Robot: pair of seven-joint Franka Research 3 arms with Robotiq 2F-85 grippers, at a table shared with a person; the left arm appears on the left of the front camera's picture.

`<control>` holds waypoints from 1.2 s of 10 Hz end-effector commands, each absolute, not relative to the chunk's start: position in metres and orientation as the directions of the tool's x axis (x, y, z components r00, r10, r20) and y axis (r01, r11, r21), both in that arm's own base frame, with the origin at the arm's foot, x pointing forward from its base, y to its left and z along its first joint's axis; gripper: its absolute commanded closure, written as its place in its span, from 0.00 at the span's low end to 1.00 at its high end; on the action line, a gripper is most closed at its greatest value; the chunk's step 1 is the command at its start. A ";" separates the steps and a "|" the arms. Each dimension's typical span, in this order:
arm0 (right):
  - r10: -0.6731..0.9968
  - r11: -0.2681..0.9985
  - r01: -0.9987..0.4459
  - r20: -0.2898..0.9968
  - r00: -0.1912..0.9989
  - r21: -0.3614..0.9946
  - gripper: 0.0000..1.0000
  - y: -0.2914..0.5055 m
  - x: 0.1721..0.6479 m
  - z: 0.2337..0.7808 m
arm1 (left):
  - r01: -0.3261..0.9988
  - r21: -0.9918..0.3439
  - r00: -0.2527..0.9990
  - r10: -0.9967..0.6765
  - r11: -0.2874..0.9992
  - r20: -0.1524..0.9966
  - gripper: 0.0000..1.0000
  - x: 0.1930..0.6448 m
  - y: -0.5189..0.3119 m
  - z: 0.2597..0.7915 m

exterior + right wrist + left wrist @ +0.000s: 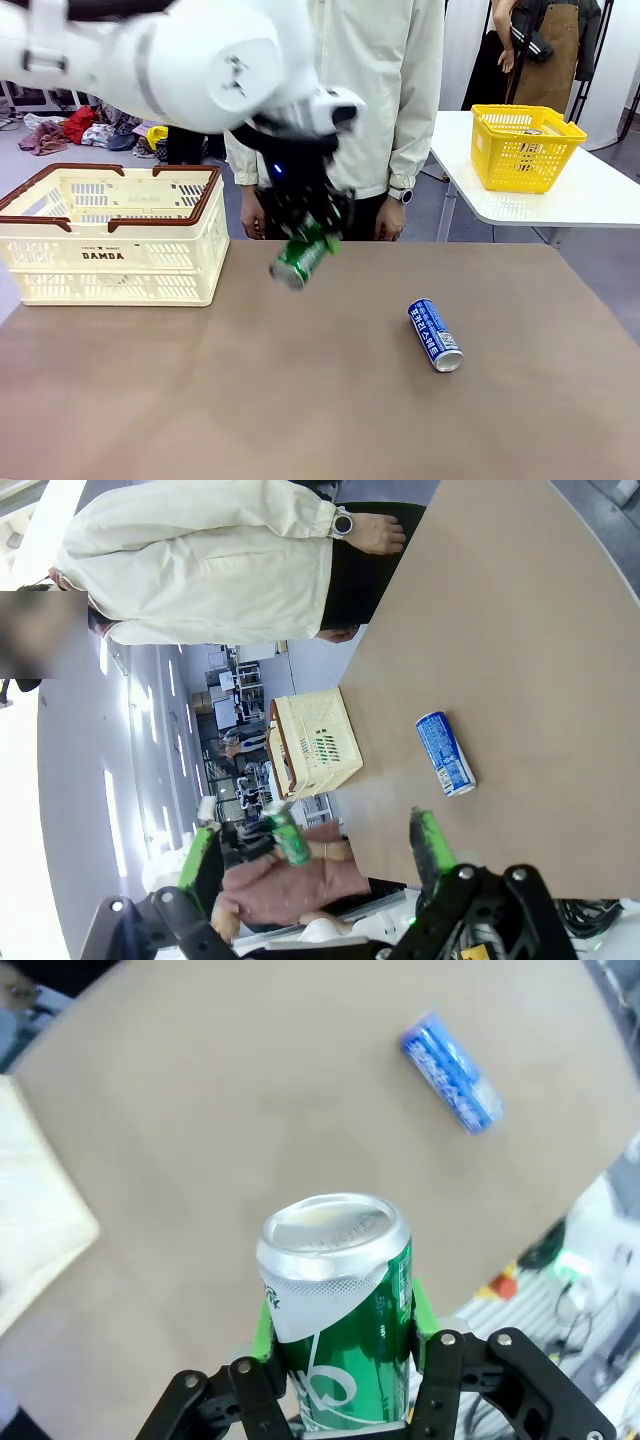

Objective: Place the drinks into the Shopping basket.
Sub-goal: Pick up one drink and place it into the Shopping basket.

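Note:
A green drink can (298, 260) hangs tilted above the middle of the table, and my left gripper (310, 235) is shut on its body. In the left wrist view the green can (335, 1300) sits between the green pads (262, 1325) with its silver end pointing away from the left gripper (340, 1322). A blue-and-white drink can (435, 335) lies on its side right of centre, also seen as the blue can (452, 1072) (445, 753). The cream Shopping basket (110, 265) (315, 742) stands at the far left. My right gripper (318, 855) is open, holding nothing, high off the table.
A person (380, 90) stands at the table's far edge with both hands hanging low. A yellow basket (525, 145) sits on a separate white table (600, 195) at the back right. The brown tabletop (250, 400) lies bare toward the front.

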State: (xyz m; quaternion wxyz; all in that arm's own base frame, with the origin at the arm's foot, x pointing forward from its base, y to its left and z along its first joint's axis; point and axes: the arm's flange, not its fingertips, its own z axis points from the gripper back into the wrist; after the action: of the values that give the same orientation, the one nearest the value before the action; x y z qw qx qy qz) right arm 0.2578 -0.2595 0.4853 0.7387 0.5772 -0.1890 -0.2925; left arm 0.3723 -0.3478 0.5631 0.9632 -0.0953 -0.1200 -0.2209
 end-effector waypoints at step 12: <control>-0.641 0.176 0.190 -0.034 0.767 0.966 0.00 -0.261 0.258 0.487 | -0.100 -0.233 0.875 0.197 0.967 0.442 1.00 0.474 -0.015 0.594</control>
State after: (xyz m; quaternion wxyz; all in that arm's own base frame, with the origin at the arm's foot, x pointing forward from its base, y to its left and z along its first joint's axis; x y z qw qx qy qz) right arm 0.2576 -0.2596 0.4853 0.7386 0.5771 -0.1890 -0.2926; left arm 0.4737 -0.0260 0.5946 0.9653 -0.1072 -0.2196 0.0925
